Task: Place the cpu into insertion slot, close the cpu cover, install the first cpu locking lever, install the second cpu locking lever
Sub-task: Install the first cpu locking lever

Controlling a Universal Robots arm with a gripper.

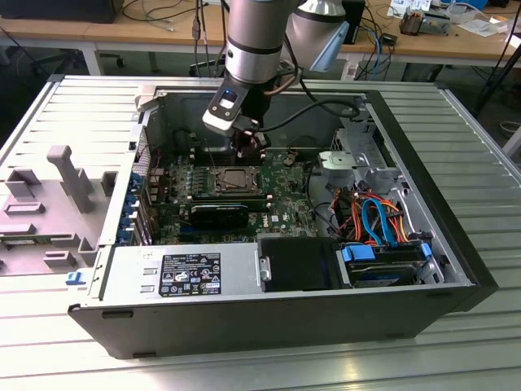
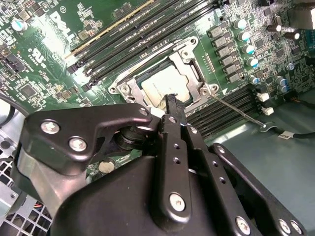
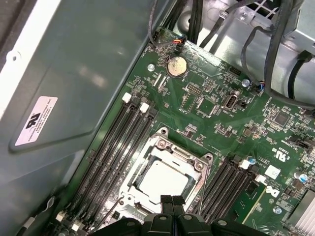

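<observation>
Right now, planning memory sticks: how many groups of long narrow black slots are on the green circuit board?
2: one group and another flank the silver-rimmed square socket; the black gripper may hide more.

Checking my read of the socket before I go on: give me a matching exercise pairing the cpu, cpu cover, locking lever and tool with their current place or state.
1 cpu
2 cpu cover
3 locking lever
4 tool

A shut, at the cpu cover's edge
B silver top showing through a square window
C lying down around the cpu
D jutting out across the memory slots

Pairs: 1-B, 2-C, 3-D, 4-A
</observation>
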